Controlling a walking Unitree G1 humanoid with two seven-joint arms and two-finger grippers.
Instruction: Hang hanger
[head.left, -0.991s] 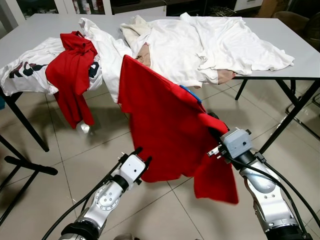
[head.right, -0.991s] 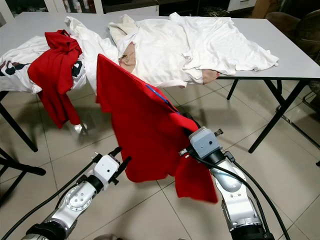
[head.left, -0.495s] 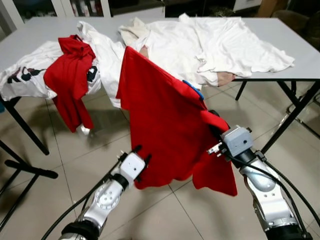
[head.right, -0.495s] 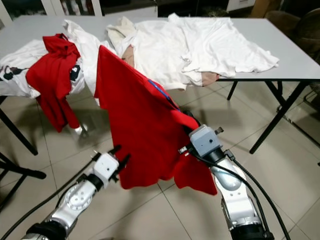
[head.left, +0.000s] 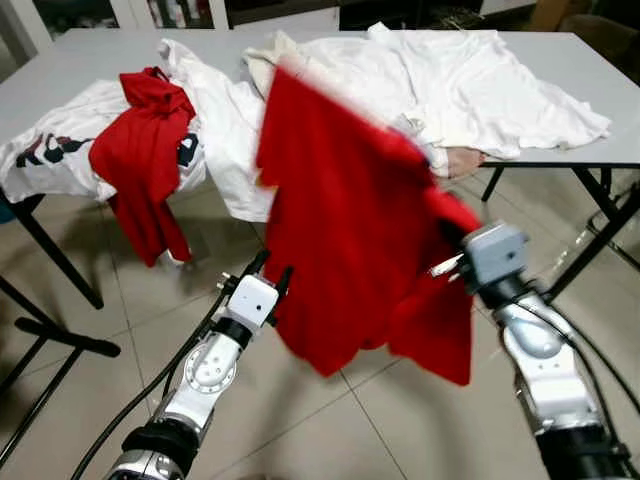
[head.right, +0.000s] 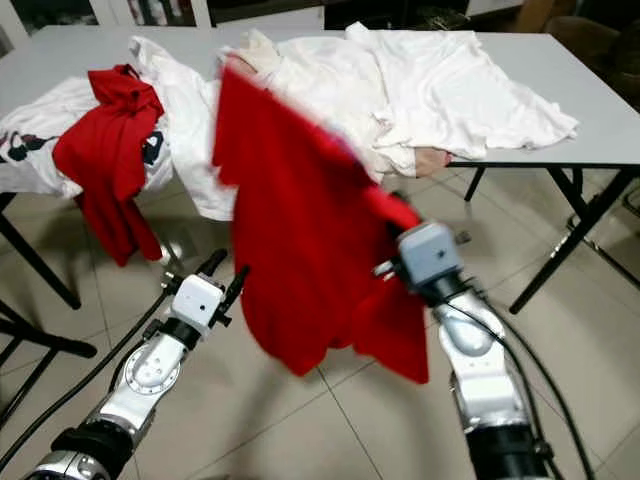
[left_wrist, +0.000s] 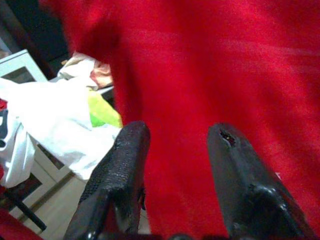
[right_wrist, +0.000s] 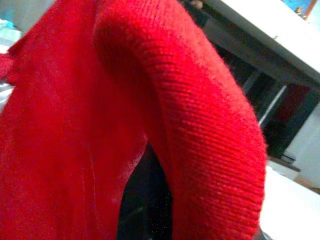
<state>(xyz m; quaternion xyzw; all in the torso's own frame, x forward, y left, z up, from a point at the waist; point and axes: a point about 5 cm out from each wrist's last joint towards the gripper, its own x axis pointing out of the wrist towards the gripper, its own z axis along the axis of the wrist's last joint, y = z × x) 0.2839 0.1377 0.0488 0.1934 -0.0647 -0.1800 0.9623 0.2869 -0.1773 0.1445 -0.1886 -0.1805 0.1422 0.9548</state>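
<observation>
Left eye view: red shirt (head.left: 350, 240) hangs before the table (head.left: 620, 150) edge, draped over right gripper (head.left: 455, 240), fingers hidden; left gripper (head.left: 268, 275), fingers apart, beside its hem. White garments (head.left: 440, 85) cover the table.

my fingers (left_wrist: 122, 165): black
garment I hold up (head.left: 350, 220): plain red
clothes pile (head.left: 450, 80): white
shirt on table (head.left: 140, 150): red
table (head.left: 60, 70): grey

Silver jointed arms — black cables, black textured jaws
</observation>
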